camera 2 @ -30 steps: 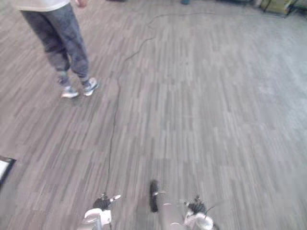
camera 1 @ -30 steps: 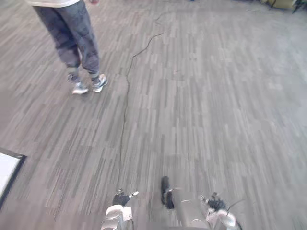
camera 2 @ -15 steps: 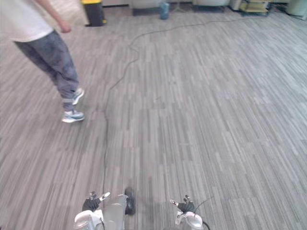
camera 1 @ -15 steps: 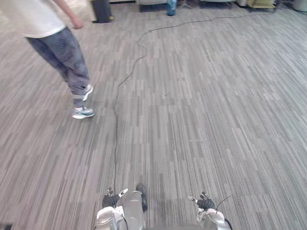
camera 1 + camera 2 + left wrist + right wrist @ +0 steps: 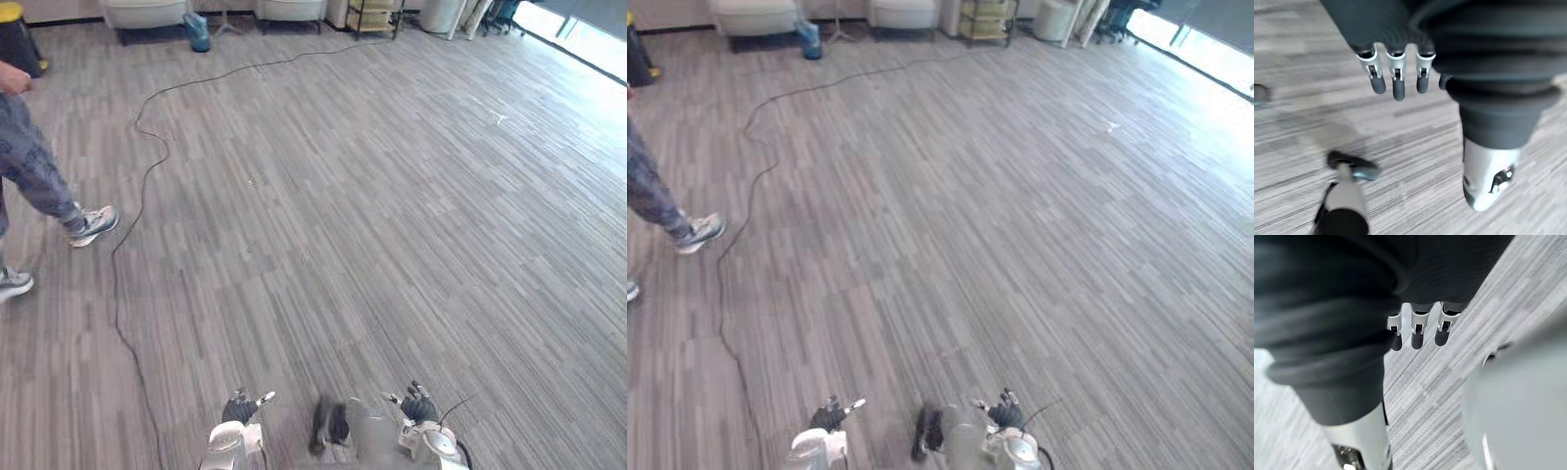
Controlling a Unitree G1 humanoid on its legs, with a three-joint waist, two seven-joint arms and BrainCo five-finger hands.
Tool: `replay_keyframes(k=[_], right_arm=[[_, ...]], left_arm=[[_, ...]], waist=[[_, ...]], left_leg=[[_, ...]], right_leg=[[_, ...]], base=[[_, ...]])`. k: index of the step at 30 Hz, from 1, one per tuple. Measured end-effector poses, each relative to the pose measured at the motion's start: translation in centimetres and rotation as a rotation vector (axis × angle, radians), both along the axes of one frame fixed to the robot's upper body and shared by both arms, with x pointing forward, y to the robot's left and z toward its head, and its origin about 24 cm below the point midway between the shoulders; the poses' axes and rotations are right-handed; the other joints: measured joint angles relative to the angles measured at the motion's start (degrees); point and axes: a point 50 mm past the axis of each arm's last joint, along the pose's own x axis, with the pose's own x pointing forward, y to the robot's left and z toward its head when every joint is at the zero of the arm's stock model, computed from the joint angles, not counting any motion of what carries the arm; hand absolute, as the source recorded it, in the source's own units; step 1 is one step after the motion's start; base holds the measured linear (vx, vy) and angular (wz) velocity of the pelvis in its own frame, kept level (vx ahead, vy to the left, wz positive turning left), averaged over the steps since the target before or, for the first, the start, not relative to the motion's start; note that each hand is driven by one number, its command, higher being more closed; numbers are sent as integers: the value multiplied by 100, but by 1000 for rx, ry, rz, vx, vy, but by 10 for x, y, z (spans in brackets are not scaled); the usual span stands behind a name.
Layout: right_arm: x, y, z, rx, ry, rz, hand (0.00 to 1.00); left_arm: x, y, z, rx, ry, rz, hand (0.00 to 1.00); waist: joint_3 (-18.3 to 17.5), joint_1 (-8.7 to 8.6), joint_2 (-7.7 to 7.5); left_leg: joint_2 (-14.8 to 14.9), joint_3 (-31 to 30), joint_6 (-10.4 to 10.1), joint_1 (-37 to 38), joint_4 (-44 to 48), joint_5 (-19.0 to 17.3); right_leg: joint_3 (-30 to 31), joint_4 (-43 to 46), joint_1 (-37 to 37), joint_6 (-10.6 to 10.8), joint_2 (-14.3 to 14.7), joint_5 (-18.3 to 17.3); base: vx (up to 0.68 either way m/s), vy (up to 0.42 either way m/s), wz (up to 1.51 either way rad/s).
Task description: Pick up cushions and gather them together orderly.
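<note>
Across the whole scene spreads a grey striped carpet-tile floor (image 5: pixel 392 196), and it is the largest thing we see. At its left edge stands a person in dark mottled trousers (image 5: pixel 27 166) and pale trainers, one shoe (image 5: pixel 95 223) set forward and the other (image 5: pixel 12 284) flat near the border. Along the far wall sit two pale grey upholstered seats (image 5: pixel 147 12), side by side with a gap between them. We cannot tell from here whether their padding is loose cushions or fixed. To the right of the seats stands a thin-framed open shelf rack (image 5: pixel 372 14). In the far left corner is a black bin with a yellow top (image 5: pixel 14 39). A small blue object (image 5: pixel 198 35) rests on the floor just beside the nearer-left seat. Out on the open floor to the right lies a small white mark (image 5: pixel 500 117). At the near edge, well apart from all of this, we see the robot's left hand (image 5: pixel 240 405) and right hand (image 5: pixel 419 403) hanging low over the carpet. In the left wrist view the silver dark-tipped fingers (image 5: pixel 1396 88) hang straight and relaxed with nothing in them. In the right wrist view the fingers (image 5: pixel 1418 335) are likewise straight and hold nothing.
</note>
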Motion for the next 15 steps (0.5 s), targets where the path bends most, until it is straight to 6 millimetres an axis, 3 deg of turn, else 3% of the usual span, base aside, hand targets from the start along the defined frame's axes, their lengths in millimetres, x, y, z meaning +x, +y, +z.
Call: replay_keyframes(k=[1,2,3,4,6,9,11,14,15], right_arm=[[1,-5,1,-15,-3,10,0],[4,-9,3,-28,-10,15,0],[6,-10,3,-31,-12,20,0],[8,-10,4,-34,-12,23,0],[9,-1,0,-18,17,55,0],[10,13,-1,10,24,86,0],[11,17,-1,24,24,81,0],[8,19,-2,27,33,77,0],[5,17,-3,23,40,79,0]], left_arm=[[-1,-2,-1,-3,5,-4,0],[2,-2,1,4,-3,-14,0],[2,0,1,7,-6,-8,0],[1,4,2,11,-12,18,0],[2,14,5,35,-30,35,0],[6,23,10,49,-79,59,0],[6,24,12,44,-95,77,0],[4,26,12,45,-107,93,0],[2,26,12,46,-110,96,0]], waist=[[-8,-3,242],[28,-2,350],[63,29,455],[117,106,571],[255,143,468],[244,328,229],[224,397,265],[218,422,230],[176,451,223]], left_leg=[[266,-117,-53,-143,551,3],[597,-419,-248,-683,1992,313],[831,-797,-151,-1294,3340,854],[1023,-1139,-172,-1945,4721,981],[1062,-1451,-325,-2646,5799,819],[965,-1461,-168,-3597,5410,486],[843,-1563,-106,-4198,4122,238],[504,-1604,-192,-4566,2077,465],[381,-1562,-196,-4629,1386,693]], right_leg=[[-46,131,86,20,127,-208],[-6,107,313,19,301,-466],[118,-15,519,-57,445,-566],[380,-198,852,-164,715,-640],[899,-543,1720,-300,929,-727],[1875,-1233,2744,-315,943,-811],[2446,-1625,3271,-177,888,-960],[3034,-1748,3782,11,614,-1339],[3247,-1802,3971,191,489,-1466]], base=[[727,-154,1],[569,-142,-23],[698,-149,-68],[690,-85,-114],[765,-29,-127],[692,79,-152],[572,163,-145],[581,280,-104],[711,375,-123]])
